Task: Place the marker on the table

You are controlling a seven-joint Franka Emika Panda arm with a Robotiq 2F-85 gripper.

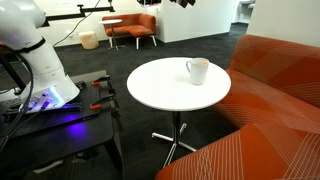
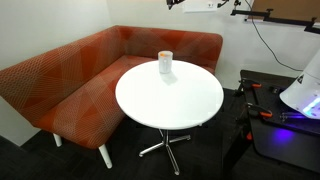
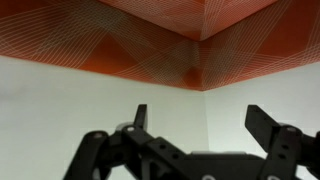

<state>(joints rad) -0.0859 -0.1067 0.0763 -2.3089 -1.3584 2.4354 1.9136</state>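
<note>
The round white table (image 1: 160, 88) stands on a chrome pedestal in front of the orange sofa, and shows in both exterior views (image 2: 170, 102). A white mug (image 1: 197, 70) stands upright near the table's sofa-side edge (image 2: 165, 63). The orange marker is not clearly visible in any view. In the wrist view my gripper (image 3: 200, 112) is open and empty, its two black fingers spread wide, facing the sofa back and white wall. The gripper is high up, at or beyond the top edge of the exterior views.
The orange corner sofa (image 2: 70, 85) wraps round the far side of the table (image 1: 280, 100). The white robot base (image 1: 40, 65) stands on a dark bench with red-handled tools (image 2: 265, 112). Orange chairs (image 1: 130, 28) stand at the back.
</note>
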